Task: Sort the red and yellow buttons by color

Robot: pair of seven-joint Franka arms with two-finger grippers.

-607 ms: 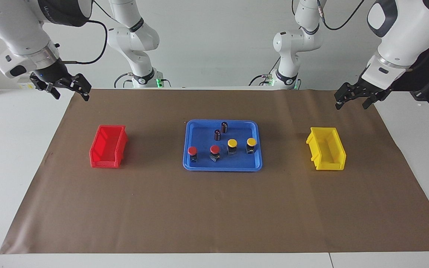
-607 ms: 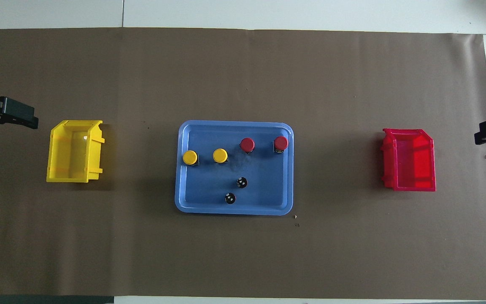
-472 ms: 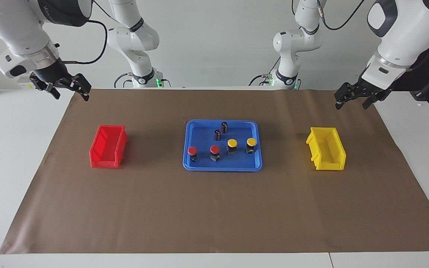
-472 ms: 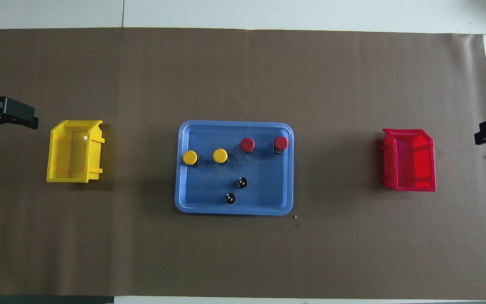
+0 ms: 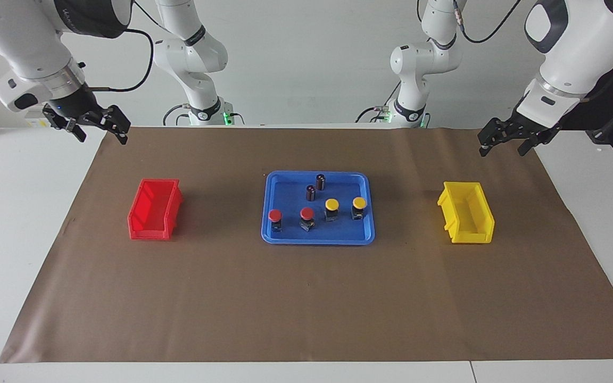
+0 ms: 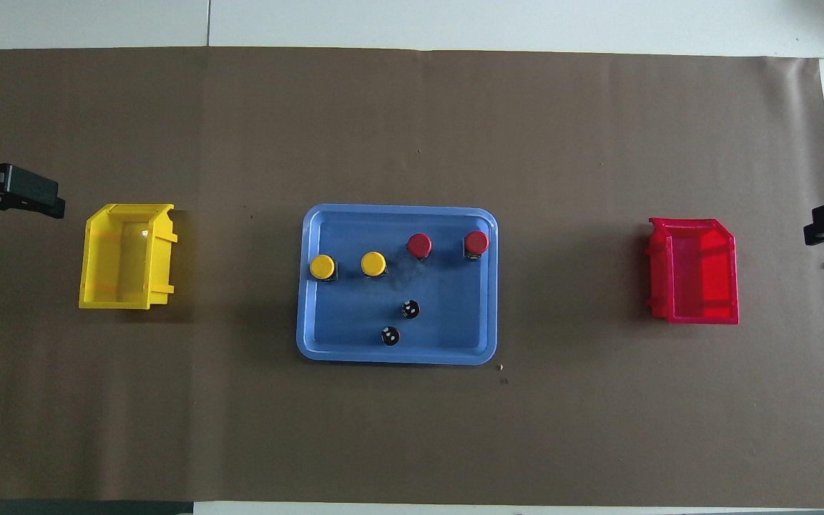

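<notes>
Two red buttons point(image 5: 275, 215) point(image 5: 307, 213) and two yellow buttons point(image 5: 331, 204) point(image 5: 359, 202) stand in a row on the blue tray point(image 5: 317, 240) at mid-table. The overhead view shows the red caps point(image 6: 419, 244) point(image 6: 476, 242) toward the right arm's end and the yellow caps point(image 6: 322, 266) point(image 6: 373, 263) toward the left arm's end. My left gripper point(image 5: 502, 150) hangs open and empty over the paper's edge near the yellow bin point(image 5: 469, 234). My right gripper point(image 5: 102, 138) is open and empty over the paper's edge at the red bin's point(image 5: 149, 233) end. Both arms wait.
Two dark capless cylinders point(image 5: 321, 181) point(image 5: 311, 192) stand on the tray, nearer to the robots than the buttons. Brown paper point(image 5: 306, 303) covers the table. Both bins hold nothing. In the overhead view only the grippers' tips show at the edges.
</notes>
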